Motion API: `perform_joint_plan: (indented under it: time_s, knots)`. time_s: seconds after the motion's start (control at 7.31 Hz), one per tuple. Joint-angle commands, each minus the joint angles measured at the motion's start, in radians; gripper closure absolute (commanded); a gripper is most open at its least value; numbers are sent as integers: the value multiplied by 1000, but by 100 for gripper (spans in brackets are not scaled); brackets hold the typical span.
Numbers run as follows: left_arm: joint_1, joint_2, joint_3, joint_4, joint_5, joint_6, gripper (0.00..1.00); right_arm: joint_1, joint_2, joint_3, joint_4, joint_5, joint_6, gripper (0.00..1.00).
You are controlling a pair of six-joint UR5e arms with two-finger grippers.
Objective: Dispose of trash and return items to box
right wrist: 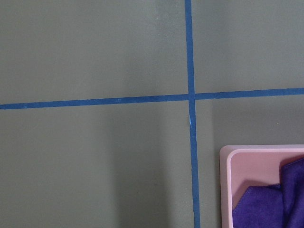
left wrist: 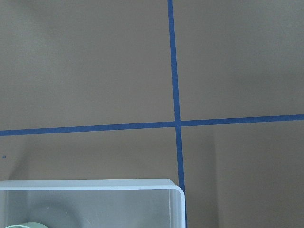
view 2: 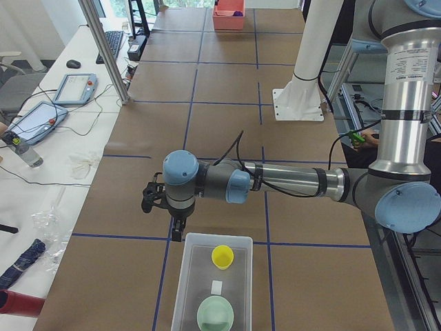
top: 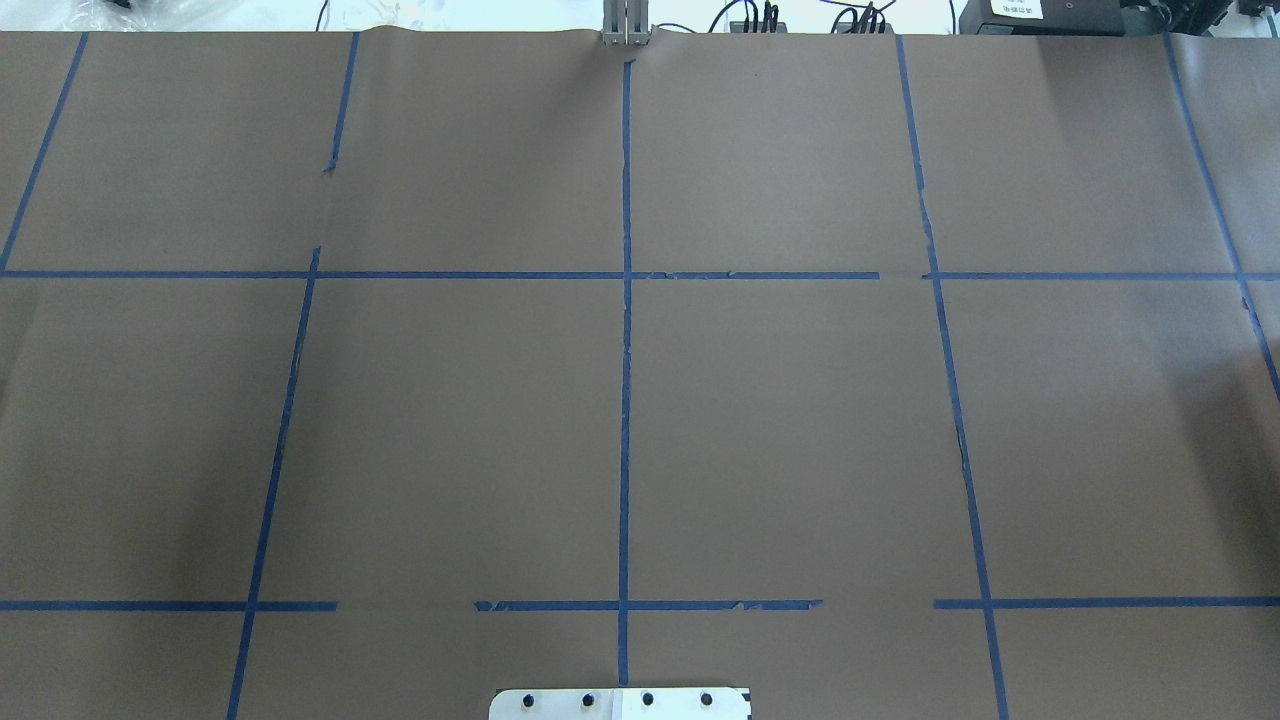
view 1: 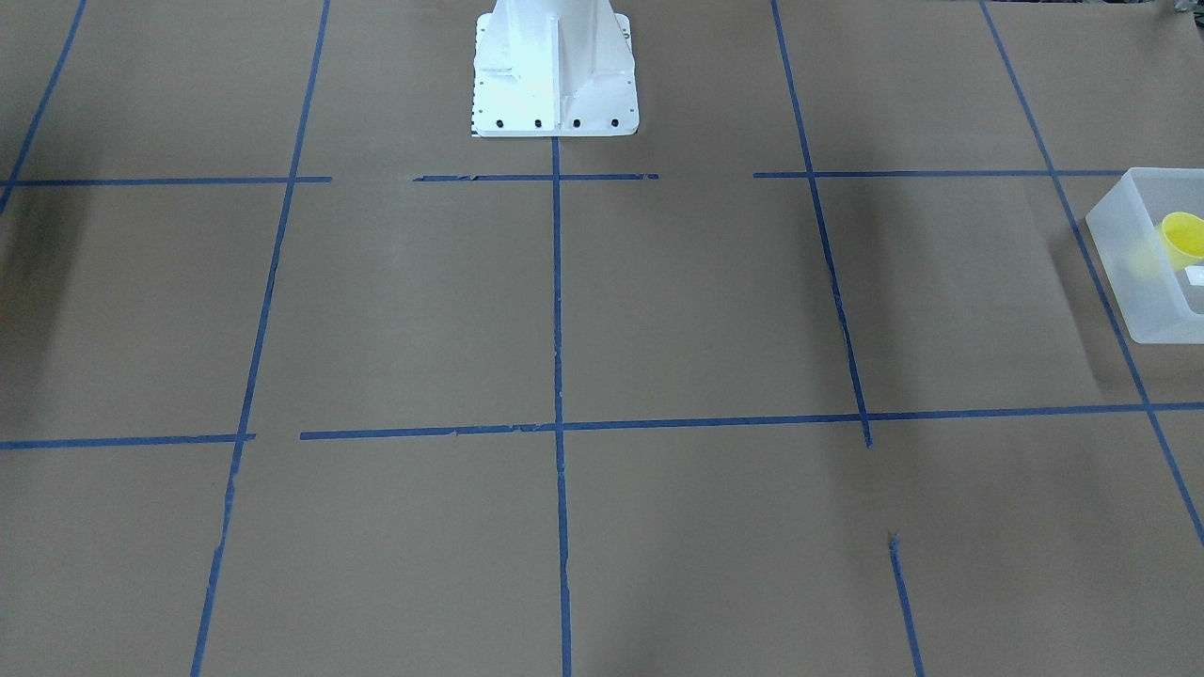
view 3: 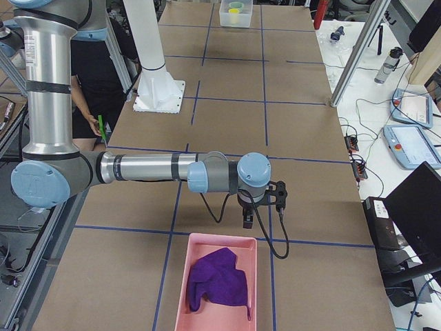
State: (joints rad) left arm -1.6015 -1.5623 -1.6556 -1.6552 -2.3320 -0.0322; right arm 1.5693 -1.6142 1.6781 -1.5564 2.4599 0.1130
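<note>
1. Three items, the yellow cup (view 2: 222, 256), a small white block and a green bowl (view 2: 215, 314), are sitting inside the box (view 2: 234, 238) at the surface's left end.
2. You are seeing a purple cloth (view 3: 219, 279) lying in the pink bin (view 3: 213, 238) at the right end, so the task is looking nearly finished.
3. Your left tool (view 2: 177, 233) is hanging beside the box's rim and your right tool (view 3: 247, 221) beside the bin's. I cannot tell whether either is wide or narrow.

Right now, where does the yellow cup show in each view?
Front-facing: yellow cup at the right edge, inside the bin.
Overhead: not in it.
Left: bottom centre, in the bin.
Right: far top, a tiny yellow spot in the bin.
Left wrist: not in it; only the bin's corner.
Right wrist: not in it.
Landmark: the frosted bin holding it.
</note>
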Motion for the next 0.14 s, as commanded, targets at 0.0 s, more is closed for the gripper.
perform_joint_plan:
  time_s: [0.0]
  knots:
    - [-2, 1, -1, 0, -3, 0, 0, 0, 2, 0, 1, 1, 1, 0]
